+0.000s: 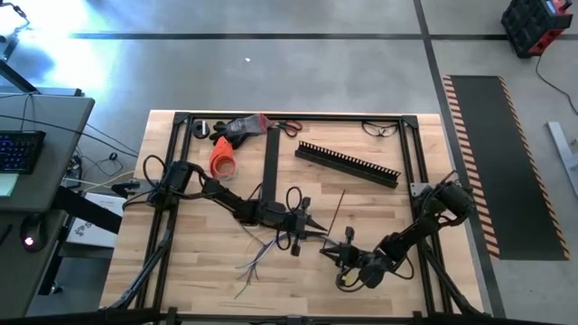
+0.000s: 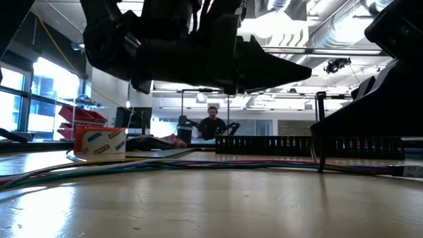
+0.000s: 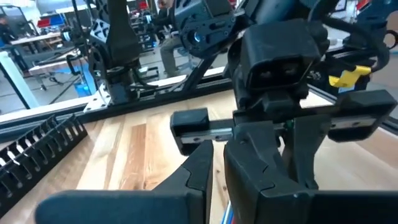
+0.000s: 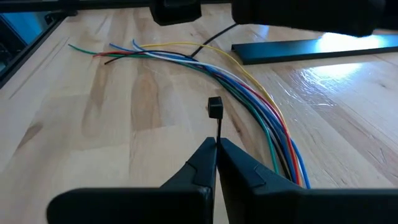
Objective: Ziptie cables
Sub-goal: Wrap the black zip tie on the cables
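Looking down on the table (image 1: 194, 262), you see the left arm reaching in from 9 o'clock. An orange cone (image 1: 223, 161) lies up at about 10 o'clock, and a pair of red-handled scissors (image 1: 289, 126) sits toward 12 o'clock at the far edge. A flat black strip (image 1: 269, 162) runs from the far rail toward the middle.

The cables (image 1: 257, 262) lie on the wood at about 7 o'clock from the table's centre. Their loose coloured ends fan out toward the near edge, and the bundle leads up toward the two grippers. The left gripper (image 1: 316, 227) hovers near the centre of the table, just above the bundle. Its fingers are almost closed, and the other arm's wrist fills most of its own camera.

Just beside it, at about 5 o'clock from centre, your right gripper (image 4: 216, 144) faces it. Its fingers are pressed together and pinch the thin strap of a black zip tie (image 4: 215, 109). The tie's square head stands up clear of the fingertips, beside the cables and not touching them.

Farther right, at about 1 o'clock, a long black slotted channel (image 1: 348, 164) lies at a slant. The right arm comes in from 4 o'clock.
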